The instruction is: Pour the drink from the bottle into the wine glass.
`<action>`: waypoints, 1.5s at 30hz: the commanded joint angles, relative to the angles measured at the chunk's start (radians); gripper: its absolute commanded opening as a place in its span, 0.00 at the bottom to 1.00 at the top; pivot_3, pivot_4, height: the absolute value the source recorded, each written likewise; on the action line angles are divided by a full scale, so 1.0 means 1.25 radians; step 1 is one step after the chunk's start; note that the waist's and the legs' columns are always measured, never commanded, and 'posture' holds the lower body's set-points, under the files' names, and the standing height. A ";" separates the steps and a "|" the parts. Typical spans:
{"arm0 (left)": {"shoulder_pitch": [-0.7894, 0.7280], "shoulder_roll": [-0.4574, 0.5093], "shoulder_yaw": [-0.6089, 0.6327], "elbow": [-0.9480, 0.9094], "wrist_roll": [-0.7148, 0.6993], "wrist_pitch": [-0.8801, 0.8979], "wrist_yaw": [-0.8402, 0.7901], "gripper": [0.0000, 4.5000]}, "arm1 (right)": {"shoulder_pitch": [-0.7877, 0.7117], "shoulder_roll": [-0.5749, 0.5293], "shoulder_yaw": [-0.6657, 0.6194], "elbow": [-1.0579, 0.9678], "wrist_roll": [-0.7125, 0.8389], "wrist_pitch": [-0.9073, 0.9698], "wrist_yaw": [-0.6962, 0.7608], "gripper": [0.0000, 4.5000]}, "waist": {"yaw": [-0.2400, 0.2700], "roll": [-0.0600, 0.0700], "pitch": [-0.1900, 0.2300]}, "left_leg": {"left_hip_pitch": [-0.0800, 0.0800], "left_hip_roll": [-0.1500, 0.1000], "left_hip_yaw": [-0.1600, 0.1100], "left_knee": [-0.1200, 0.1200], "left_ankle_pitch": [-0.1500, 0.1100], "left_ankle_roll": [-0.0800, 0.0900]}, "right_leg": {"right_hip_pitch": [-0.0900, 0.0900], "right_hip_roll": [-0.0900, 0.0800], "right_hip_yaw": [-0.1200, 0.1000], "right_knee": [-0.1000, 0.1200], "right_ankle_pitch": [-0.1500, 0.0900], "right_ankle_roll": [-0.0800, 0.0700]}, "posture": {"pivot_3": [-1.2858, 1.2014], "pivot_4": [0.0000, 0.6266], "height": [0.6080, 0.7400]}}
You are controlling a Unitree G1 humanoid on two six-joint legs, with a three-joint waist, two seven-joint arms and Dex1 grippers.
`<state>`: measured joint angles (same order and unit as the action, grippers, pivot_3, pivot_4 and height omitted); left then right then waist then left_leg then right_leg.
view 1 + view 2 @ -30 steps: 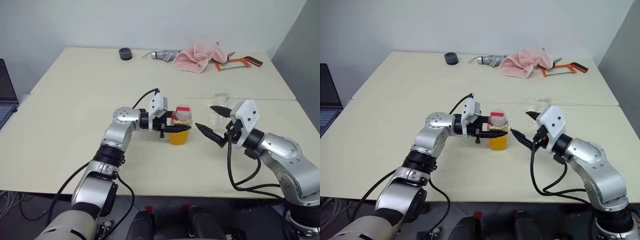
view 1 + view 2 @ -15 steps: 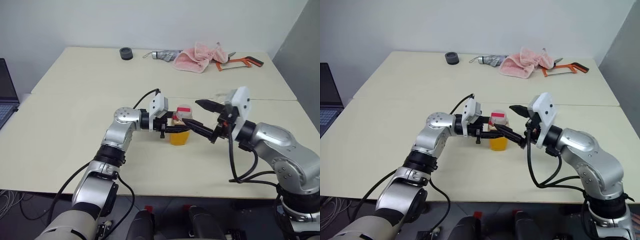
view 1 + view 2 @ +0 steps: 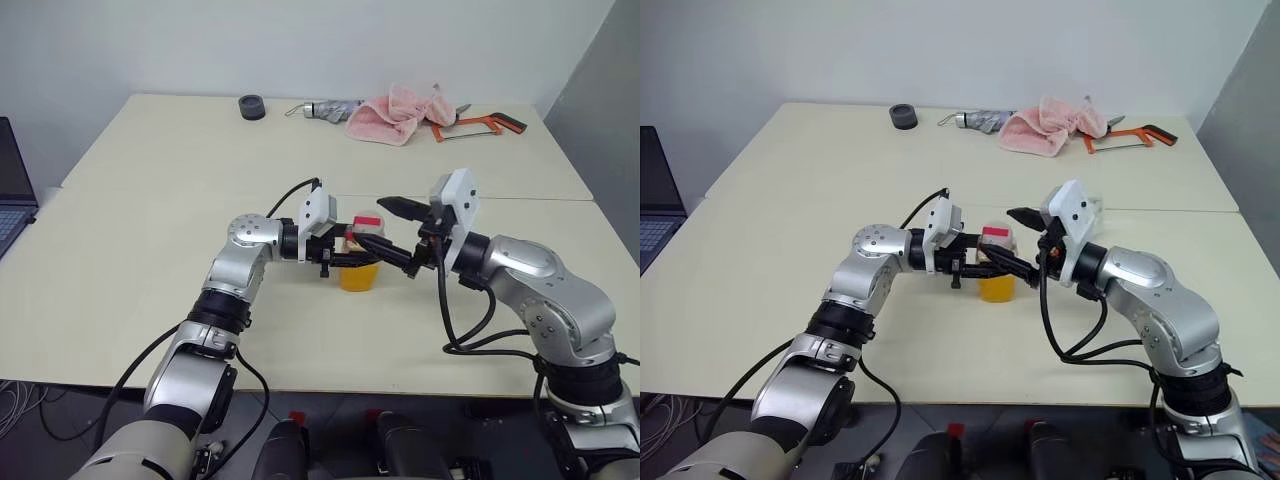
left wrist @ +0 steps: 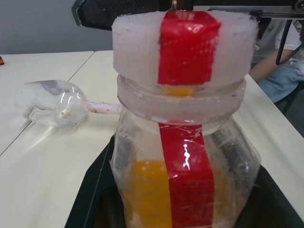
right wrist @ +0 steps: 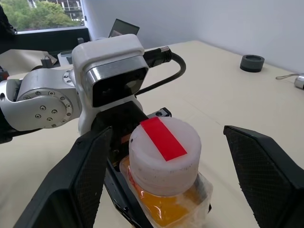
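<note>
Black fingers of the left gripper are clamped on the body of the bottle, which is held upright above the table near its middle. The left arm reaches forward with the wrist bent across toward the robot's right, so the gripper lies roughly level.

The right gripper points at the bottle from the other side, its fingers spread wide with one on each side of the cap and not touching it in the right wrist view. It holds nothing.

The drink is orange and fills the lower part of the bottle; the white cap with its red strip is on. The glass lies on its side on the table beyond the bottle, and looks empty.
</note>
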<state>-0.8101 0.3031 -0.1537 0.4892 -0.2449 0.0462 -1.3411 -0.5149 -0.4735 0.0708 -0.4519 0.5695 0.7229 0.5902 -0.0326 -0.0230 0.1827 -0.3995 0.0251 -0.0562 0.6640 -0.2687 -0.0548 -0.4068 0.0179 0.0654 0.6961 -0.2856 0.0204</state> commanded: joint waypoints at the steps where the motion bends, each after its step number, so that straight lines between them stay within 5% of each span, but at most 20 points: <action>1: -0.023 -0.002 0.005 -0.019 -0.006 -0.020 0.001 0.40 | -0.016 0.007 0.001 -0.010 -0.005 -0.021 0.008 0.74 | 0.000 0.000 0.000 | 0.000 0.000 0.000 0.000 0.000 0.000 | 0.000 0.000 0.000 0.000 0.000 0.000 | 0.52 0.24 1.00; 6: -0.024 -0.003 0.006 -0.017 -0.005 -0.023 0.002 0.40 | -0.015 0.008 0.008 -0.015 -0.011 -0.025 0.012 0.39 | 0.000 0.000 0.000 | 0.000 0.000 0.000 0.000 0.000 0.000 | 0.000 0.000 0.000 0.000 0.000 0.000 | 0.52 0.24 1.00; 17: -0.015 -0.003 0.008 -0.027 -0.006 -0.018 0.006 0.40 | 0.009 -0.005 0.020 -0.061 -0.069 -0.084 0.017 0.39 | 0.000 0.000 0.000 | 0.000 0.000 0.000 0.000 0.000 0.000 | 0.000 0.000 0.000 0.000 0.000 0.000 | 0.52 0.24 1.00; 28: 0.004 0.010 0.016 -0.045 -0.010 -0.006 0.024 0.40 | 0.099 0.001 -0.215 -0.097 0.085 -0.005 -0.084 0.38 | 0.001 0.000 0.000 | 0.000 0.000 0.000 0.000 0.000 0.000 | 0.000 0.000 0.000 0.000 0.000 0.000 | 0.52 0.24 1.00; 33: 0.020 0.032 0.038 -0.062 -0.022 0.012 0.047 0.40 | 0.257 -0.033 -0.296 -0.009 -0.038 -0.075 -0.147 0.38 | 0.001 0.000 0.000 | 0.000 0.000 0.000 0.000 0.000 0.000 | 0.000 0.000 0.000 0.000 0.000 0.000 | 0.52 0.24 1.00; 41: 0.034 0.072 0.070 -0.086 -0.035 0.037 0.085 0.40 | 0.379 -0.013 -0.268 0.117 -0.180 -0.154 -0.206 0.38 | -0.006 0.000 0.000 | 0.002 0.000 0.002 -0.001 0.000 0.000 | 0.000 0.001 0.003 0.001 0.000 0.000 | 0.52 0.24 1.00; 45: 0.035 0.093 0.094 -0.085 -0.040 0.046 0.113 0.40 | 0.366 0.001 -0.286 0.098 -0.154 -0.147 -0.198 0.67 | -0.007 0.000 0.000 | 0.002 0.001 0.002 -0.001 0.000 0.000 | 0.000 0.002 0.003 0.001 0.000 0.000 | 0.52 0.24 1.00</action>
<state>-0.7567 0.4051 -0.0769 0.4278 -0.2678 0.1043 -1.2184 -0.0399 -0.4661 -0.2546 -0.2806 0.3573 0.5546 0.3427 -0.0412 -0.0225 0.1826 -0.3972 0.0264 -0.0534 0.6633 -0.2686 -0.0549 -0.4067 0.0199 0.0689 0.6974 -0.2857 0.0206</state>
